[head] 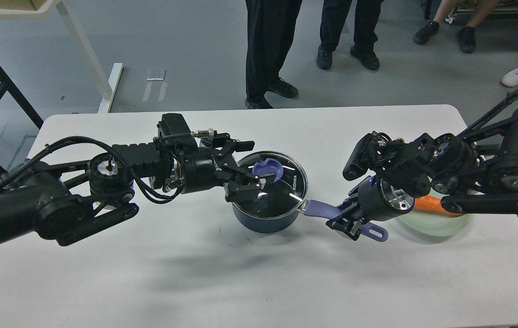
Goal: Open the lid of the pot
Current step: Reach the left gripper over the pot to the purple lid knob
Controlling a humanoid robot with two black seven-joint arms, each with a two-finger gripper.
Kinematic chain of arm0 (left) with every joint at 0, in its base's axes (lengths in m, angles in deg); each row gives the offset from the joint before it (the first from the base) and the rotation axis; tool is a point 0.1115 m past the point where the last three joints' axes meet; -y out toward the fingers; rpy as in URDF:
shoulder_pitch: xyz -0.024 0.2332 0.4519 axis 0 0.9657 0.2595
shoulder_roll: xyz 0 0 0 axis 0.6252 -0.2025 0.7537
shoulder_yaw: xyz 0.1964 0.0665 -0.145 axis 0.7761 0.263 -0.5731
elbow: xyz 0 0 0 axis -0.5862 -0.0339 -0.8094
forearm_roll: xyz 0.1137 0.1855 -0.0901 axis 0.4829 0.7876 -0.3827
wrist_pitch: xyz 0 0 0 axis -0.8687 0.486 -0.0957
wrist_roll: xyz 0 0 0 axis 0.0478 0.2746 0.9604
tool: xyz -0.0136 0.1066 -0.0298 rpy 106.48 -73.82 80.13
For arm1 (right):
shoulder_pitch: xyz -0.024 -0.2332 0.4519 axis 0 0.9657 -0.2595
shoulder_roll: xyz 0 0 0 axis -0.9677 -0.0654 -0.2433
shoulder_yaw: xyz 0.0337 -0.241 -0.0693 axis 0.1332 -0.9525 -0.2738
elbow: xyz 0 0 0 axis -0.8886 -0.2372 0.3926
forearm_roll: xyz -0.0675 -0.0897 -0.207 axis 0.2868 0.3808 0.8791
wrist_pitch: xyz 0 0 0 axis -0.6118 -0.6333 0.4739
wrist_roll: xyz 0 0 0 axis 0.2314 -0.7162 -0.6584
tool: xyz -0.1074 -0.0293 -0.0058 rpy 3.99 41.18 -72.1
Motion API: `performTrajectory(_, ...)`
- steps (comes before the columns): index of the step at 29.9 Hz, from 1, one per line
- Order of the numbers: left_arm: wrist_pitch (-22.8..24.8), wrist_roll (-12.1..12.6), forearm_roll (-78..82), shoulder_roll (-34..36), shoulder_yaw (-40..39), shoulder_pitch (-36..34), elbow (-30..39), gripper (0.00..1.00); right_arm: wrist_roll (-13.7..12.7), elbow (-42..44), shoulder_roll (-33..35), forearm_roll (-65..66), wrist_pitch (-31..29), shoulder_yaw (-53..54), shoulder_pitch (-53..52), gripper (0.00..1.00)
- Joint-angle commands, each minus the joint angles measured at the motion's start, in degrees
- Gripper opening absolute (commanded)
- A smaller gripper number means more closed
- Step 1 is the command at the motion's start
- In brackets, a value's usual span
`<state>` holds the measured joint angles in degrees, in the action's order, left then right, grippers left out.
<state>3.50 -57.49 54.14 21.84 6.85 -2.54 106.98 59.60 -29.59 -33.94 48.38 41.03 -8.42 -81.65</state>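
Observation:
A dark blue pot (266,222) stands mid-table with a glass lid (286,187) on it. The lid has a purple knob (269,169). My left gripper (252,166) is open, low over the lid's left side, one finger beyond the knob and one in front, the knob just right of the fingertips. My right gripper (346,222) is shut on the pot's purple handle (325,210), whose loop end (374,233) sticks out past the fingers.
A pale green plate (436,223) holding an orange carrot (427,206) lies under my right arm. People's legs (270,50) stand beyond the table's far edge (259,110). A white table frame (81,50) stands at the back left.

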Motion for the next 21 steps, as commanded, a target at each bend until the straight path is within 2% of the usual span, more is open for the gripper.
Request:
performTrajectory(1,-0.5,0.0,0.1,-1.0,1.0,-0.1,-1.9,0.97,0.0,0.0,-0.2,0.0,0.1,-0.1,0.0,0.25)
performTrajectory(6,-2.4,0.0,0.1,-1.5,3.8,-0.3,-2.3,0.97,0.0,0.1,-0.2,0.0,0.0,-0.1,0.0,0.25)
performTrajectory(16,-3.0,-0.1,0.1,-3.5,4.3,-0.3,-3.2,0.96,0.0,0.1,-0.2,-0.3,0.0,-0.1,-0.1,0.25)
performTrajectory(21,-4.1,-0.1,0.1,-5.1,4.7,0.0,-6.5,0.96,0.0,0.1,-0.2,-0.3,0.1,-0.1,-0.2,0.25)
